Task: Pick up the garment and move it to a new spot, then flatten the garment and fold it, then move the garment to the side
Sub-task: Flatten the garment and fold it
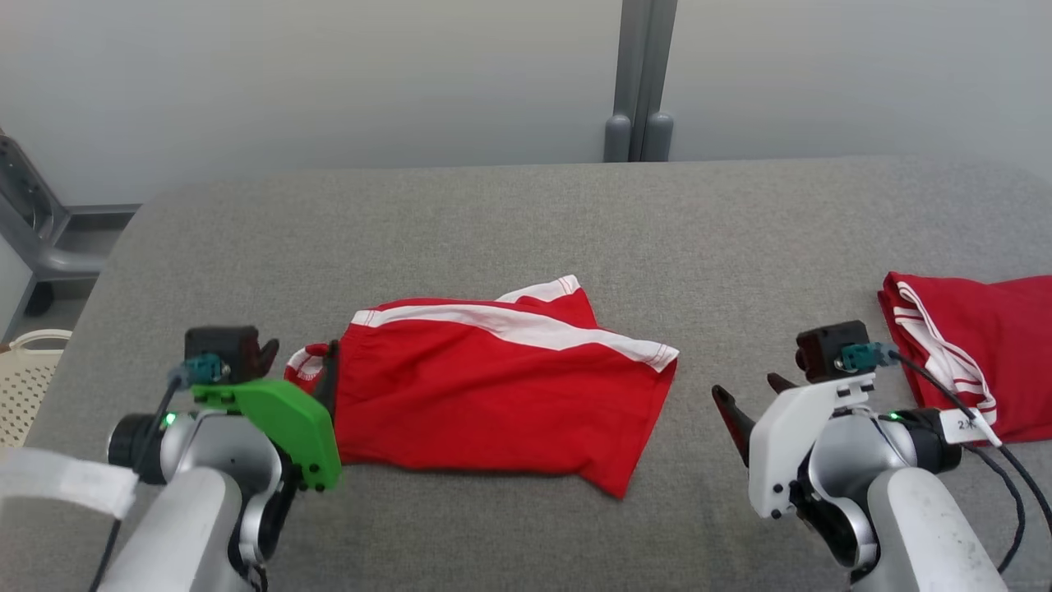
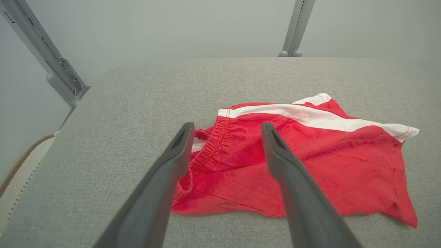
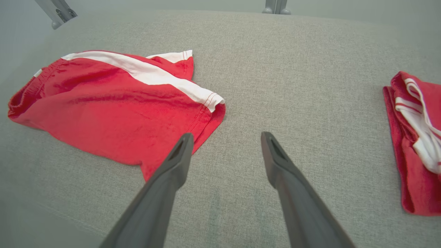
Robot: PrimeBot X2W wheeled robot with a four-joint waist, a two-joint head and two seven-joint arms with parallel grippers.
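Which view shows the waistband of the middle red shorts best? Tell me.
The left wrist view: the gathered waistband lies close, framed by the fingers of the left end effector. The head view has it partly hidden behind that arm's green mount. The right wrist view shows it far off at the left edge.

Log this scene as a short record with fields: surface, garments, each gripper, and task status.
surface: grey padded table
centre garment: red shorts with a white stripe, lying loosely spread, elastic waistband toward the robot's left
side garment: second red garment, bunched or folded, at the table's right edge
left gripper: open, at the shorts' waistband end, holding nothing
right gripper: open, over bare table just beside the shorts' leg hem
task status: shorts lie on the table, gripped by neither gripper
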